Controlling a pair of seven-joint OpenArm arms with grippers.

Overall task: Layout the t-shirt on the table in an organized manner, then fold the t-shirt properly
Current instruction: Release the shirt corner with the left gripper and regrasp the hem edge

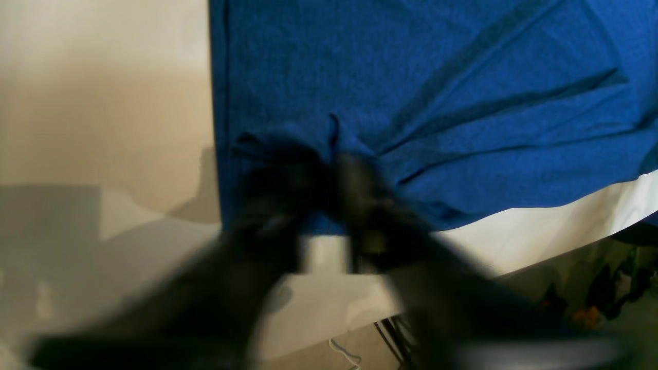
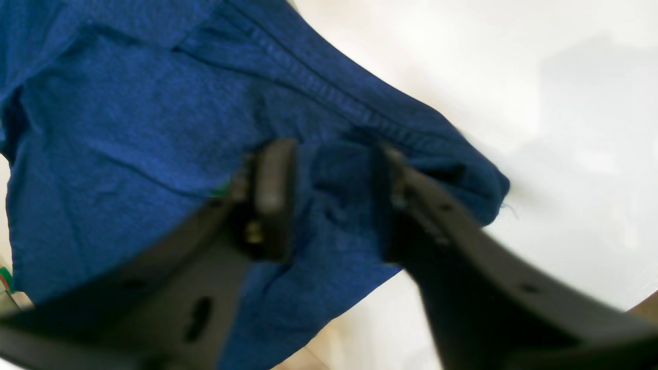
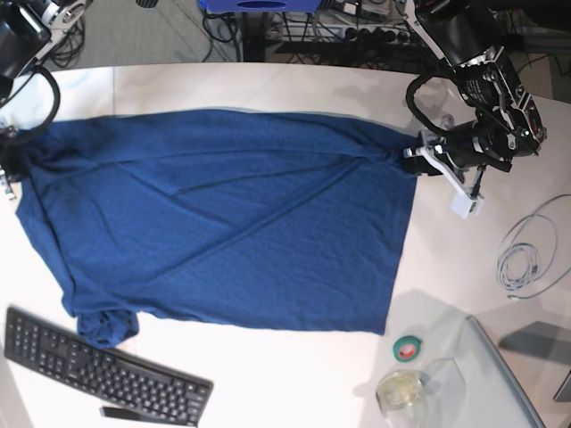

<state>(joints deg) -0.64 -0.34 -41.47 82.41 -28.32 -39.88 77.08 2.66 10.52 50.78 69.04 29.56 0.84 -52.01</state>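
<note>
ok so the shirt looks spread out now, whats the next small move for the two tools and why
Probably open both fully and lift clear. The t-shirt lies spread across the table. The right tool already stands parted over the hem; the left tool is too blurred to judge, with cloth bunched at its tips. Creases fan out from there, so letting go should relax them before folding.
</note>
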